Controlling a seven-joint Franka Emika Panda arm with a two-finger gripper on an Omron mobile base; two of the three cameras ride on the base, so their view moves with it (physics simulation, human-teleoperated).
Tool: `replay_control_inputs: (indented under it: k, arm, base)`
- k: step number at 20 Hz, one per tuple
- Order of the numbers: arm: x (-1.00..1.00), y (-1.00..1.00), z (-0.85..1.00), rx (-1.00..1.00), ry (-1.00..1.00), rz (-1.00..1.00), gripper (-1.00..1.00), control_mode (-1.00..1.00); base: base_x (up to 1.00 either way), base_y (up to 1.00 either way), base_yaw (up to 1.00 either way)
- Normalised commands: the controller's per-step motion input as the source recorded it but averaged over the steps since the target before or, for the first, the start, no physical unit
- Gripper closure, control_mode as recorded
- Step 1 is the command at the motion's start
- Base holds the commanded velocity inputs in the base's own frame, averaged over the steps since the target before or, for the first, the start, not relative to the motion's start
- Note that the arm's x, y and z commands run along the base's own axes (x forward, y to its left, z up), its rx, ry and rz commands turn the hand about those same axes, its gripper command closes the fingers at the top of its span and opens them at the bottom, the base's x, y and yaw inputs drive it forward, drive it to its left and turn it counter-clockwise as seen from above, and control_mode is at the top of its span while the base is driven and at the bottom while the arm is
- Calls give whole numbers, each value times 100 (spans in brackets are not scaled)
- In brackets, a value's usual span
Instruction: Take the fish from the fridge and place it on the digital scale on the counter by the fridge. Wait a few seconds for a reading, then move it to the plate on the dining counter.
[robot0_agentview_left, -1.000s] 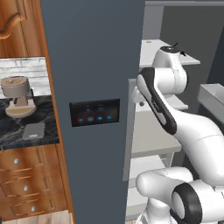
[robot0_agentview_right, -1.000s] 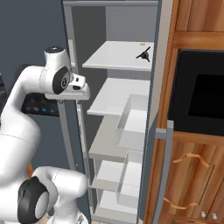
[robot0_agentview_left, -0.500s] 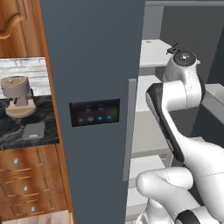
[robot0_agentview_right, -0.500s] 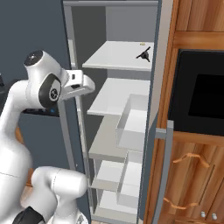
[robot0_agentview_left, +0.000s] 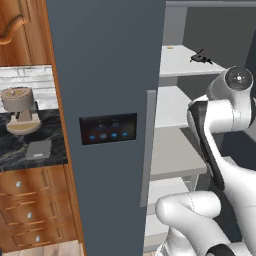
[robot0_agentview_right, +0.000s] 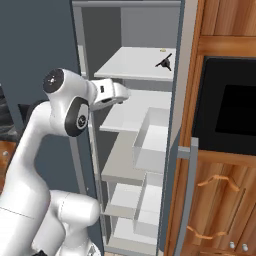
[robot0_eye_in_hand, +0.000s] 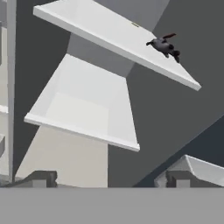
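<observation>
We are seeing the gripper (robot0_eye_in_hand: 105, 178) with its two dark fingertips (robot0_eye_in_hand: 41, 178) standing wide apart and nothing between them. It is pointing into the open fridge (robot0_agentview_left: 110, 75), below the level of the top shelf (robot0_agentview_right: 135, 65). The fish (robot0_eye_in_hand: 165, 46), small and dark, is lying on that top white shelf, toward its right side, well apart from the gripper. Below it we are looking at the next white shelf, which is bare. In the left base view, the counter (robot0_agentview_left: 20, 150) beside the fridge is carrying the flat grey digital scale (robot0_agentview_left: 38, 149) and, behind it, a tan coffee machine (robot0_agentview_left: 20, 107).
</observation>
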Motion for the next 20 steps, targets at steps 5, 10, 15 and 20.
replay_control_inputs:
  k: [5,10,15,20]
  arm:
    - [40,-43,70,9,4,0,-100,-100]
    - [33,-42,57,5,1,0,-100,-100]
    - [39,-37,24,0,-3,0,-100,-100]
    - [67,-28,1,0,0,0,-100,-100]
  base:
    - [0,0,0]
    - [0,0,0]
    - [0,0,0]
    - [0,0,0]
